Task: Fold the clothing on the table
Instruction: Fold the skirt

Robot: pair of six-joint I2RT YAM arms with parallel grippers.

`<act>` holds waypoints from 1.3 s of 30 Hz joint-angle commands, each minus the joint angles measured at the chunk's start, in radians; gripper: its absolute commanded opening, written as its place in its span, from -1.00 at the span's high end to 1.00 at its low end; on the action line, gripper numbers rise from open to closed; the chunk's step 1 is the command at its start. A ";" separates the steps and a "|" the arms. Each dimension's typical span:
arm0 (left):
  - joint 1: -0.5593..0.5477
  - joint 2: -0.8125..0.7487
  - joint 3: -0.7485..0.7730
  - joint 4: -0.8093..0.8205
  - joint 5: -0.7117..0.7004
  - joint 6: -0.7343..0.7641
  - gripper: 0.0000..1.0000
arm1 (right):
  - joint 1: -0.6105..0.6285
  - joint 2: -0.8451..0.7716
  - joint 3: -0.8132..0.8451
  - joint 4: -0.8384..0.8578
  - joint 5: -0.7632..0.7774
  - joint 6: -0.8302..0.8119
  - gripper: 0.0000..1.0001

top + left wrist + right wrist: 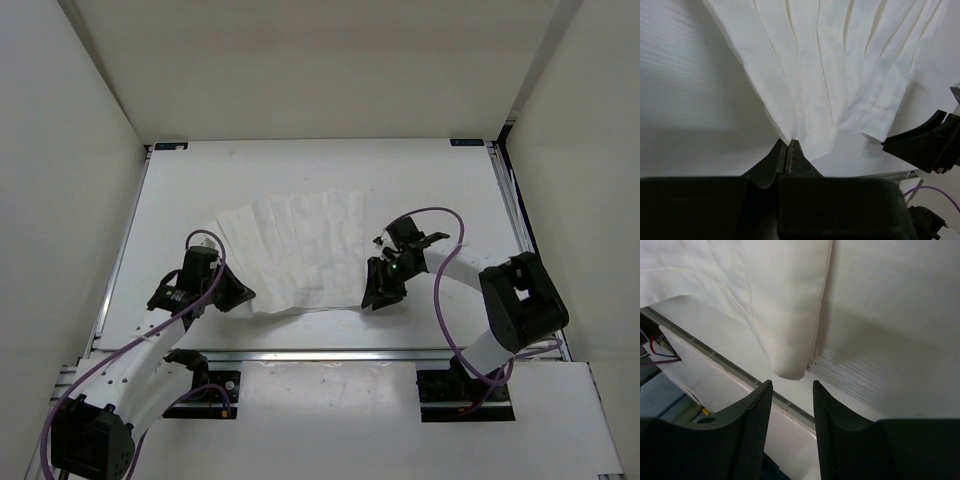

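Left claw (787,150) pinches a corner of the thin, pleated white garment (840,65). Right claw (791,384) stands half-open, a soft rounded fold just ahead on the matte counter (890,315).

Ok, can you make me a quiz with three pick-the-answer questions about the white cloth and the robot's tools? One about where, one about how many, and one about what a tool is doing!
1. Where is the white pleated fabric garment?
A. Spread on the flat white table
B. Hanging on a hook
C. Inside a box

2. How many black two-finger tools are there?
A. One
B. Two
C. Four

3. What is the right tool doing?
A. Clamped on the garment
B. Open, holding nothing
C. Hidden from view

Answers:
1 A, the top view shows it lying flat on the table.
2 B, there is the left tool, pinched shut on a garment corner, and the right tool.
3 B, its fingers stand apart and the garment's corner lies just ahead of them.
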 commanded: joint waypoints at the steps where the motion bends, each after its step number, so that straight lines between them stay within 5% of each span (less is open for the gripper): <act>1: -0.004 -0.005 0.044 -0.018 -0.022 0.024 1.00 | -0.012 0.007 0.053 0.058 0.021 0.019 0.13; 15: 0.008 -0.001 0.046 -0.022 -0.018 0.031 1.00 | 0.005 0.130 0.050 0.151 -0.005 0.038 0.15; 18: 0.014 -0.005 0.031 -0.024 -0.024 0.031 1.00 | 0.046 0.136 0.041 0.150 -0.008 0.045 0.49; 20: 0.018 -0.001 0.027 -0.024 -0.018 0.034 1.00 | 0.047 0.125 0.015 0.128 0.010 0.042 0.92; 29: 0.002 -0.071 0.081 -0.154 0.017 0.077 1.00 | -0.053 -0.195 -0.131 -0.086 -0.010 0.024 1.00; 39: 0.112 -0.232 0.168 -0.430 0.163 0.132 1.00 | 0.068 -0.478 -0.122 -0.301 -0.066 0.122 0.99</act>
